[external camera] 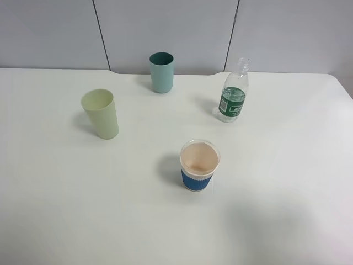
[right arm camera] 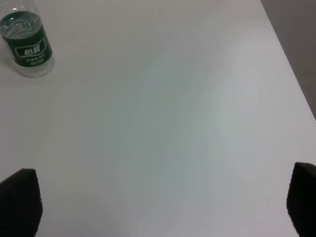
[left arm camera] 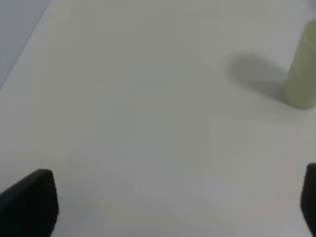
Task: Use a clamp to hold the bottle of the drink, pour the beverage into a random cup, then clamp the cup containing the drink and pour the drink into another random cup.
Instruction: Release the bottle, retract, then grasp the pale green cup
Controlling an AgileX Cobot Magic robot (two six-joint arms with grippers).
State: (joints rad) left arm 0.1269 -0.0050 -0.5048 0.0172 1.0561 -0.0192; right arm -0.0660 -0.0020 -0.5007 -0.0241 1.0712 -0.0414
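The clear bottle (external camera: 234, 98) with a green label stands uncapped at the back right of the white table (external camera: 287, 182), with clear beverage (external camera: 234, 95) inside. The right wrist view catches the bottle (right arm camera: 28, 45) far from my right gripper (right arm camera: 163, 205), whose black fingertips (right arm camera: 19, 200) stand wide apart, open and empty. The pale yellow-green cup (external camera: 101, 113) stands upright at the left. Its lower part (left arm camera: 302, 74) shows in the left wrist view, well away from my open, empty left gripper (left arm camera: 173, 205). The blue-sleeved white cup (external camera: 199, 165) stands near the middle. Neither arm shows in the high view.
A darker teal tumbler (external camera: 161, 72) stands at the back centre near the grey wall panels (external camera: 165, 27). The table's right edge (right arm camera: 291, 74) shows in the right wrist view, its left edge (left arm camera: 24, 44) in the left wrist view.
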